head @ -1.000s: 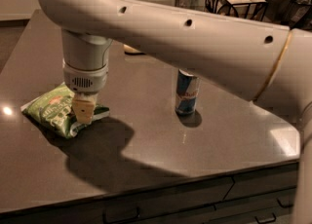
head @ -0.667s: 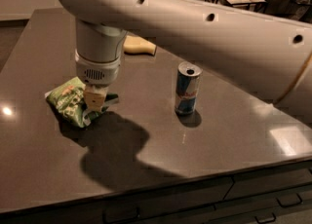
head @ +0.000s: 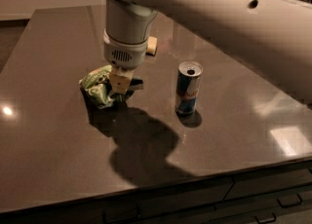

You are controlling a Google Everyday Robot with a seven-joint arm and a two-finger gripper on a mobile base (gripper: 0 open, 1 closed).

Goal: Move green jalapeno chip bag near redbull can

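Note:
The green jalapeno chip bag [head: 96,85] is crumpled and held above the dark tabletop, left of centre. My gripper [head: 122,85] points straight down over the bag's right end and is shut on it. The bag's right part is hidden behind the fingers. The redbull can [head: 188,87] stands upright, blue and silver with a silver top, about a can's height to the right of the gripper and apart from the bag.
A pale yellow sponge [head: 152,46] lies behind my wrist, partly hidden. My white arm [head: 219,9] spans the upper right. The table's front edge [head: 161,184] runs above drawers with dark handles [head: 289,201].
My gripper has moved to the right with the green bag in it, bringing the bag closer to the can. The can has not moved on the table.

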